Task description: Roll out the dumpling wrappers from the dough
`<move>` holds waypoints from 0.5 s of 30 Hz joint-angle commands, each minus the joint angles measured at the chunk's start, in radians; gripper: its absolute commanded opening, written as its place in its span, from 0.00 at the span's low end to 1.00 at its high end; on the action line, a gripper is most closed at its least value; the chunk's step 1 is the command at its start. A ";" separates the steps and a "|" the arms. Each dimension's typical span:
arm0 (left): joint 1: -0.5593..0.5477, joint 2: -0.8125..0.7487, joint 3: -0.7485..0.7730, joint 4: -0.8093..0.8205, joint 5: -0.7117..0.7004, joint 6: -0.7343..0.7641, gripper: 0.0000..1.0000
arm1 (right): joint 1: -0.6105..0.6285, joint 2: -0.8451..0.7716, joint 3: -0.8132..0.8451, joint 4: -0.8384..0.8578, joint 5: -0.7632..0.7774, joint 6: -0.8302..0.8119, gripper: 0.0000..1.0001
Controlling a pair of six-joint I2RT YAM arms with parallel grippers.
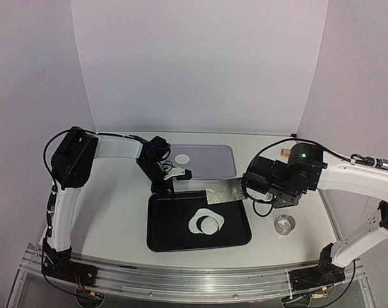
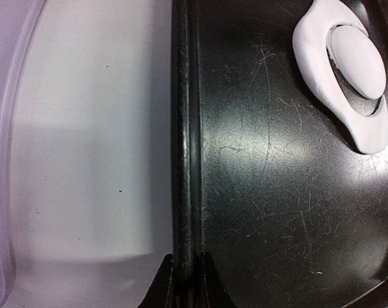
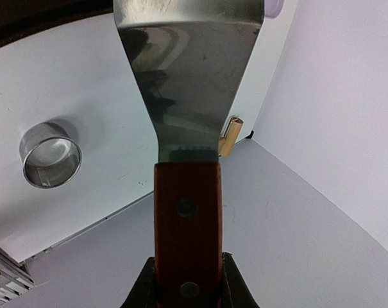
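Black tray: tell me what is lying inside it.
Inside the black tray lies the dough sheet, with one round dumpling wrapper sitting in its cut-out. The rest of the visible floor is bare. From above, the spatula hides part of the far rim.

Black rectangular plastic tray on white table. Pale purple rounded board just behind it. Steel-bladed spatula with red-brown wooden handle, blade at tray's far right corner. Small shiny metal ring right of tray.
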 commanded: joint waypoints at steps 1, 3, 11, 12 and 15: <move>-0.005 -0.020 -0.014 -0.027 -0.026 0.091 0.00 | 0.011 0.018 -0.018 0.096 0.088 -0.093 0.00; -0.005 -0.021 -0.010 -0.031 -0.021 0.091 0.00 | 0.016 0.036 -0.010 0.134 0.089 -0.100 0.00; -0.006 -0.019 -0.001 -0.032 -0.011 0.087 0.00 | 0.058 0.119 -0.037 0.240 0.087 -0.143 0.00; -0.006 -0.018 0.001 -0.033 -0.008 0.085 0.00 | 0.059 0.125 -0.035 0.254 0.086 -0.137 0.00; -0.007 -0.016 0.002 -0.036 -0.003 0.084 0.00 | 0.062 0.153 -0.019 0.272 0.088 -0.120 0.00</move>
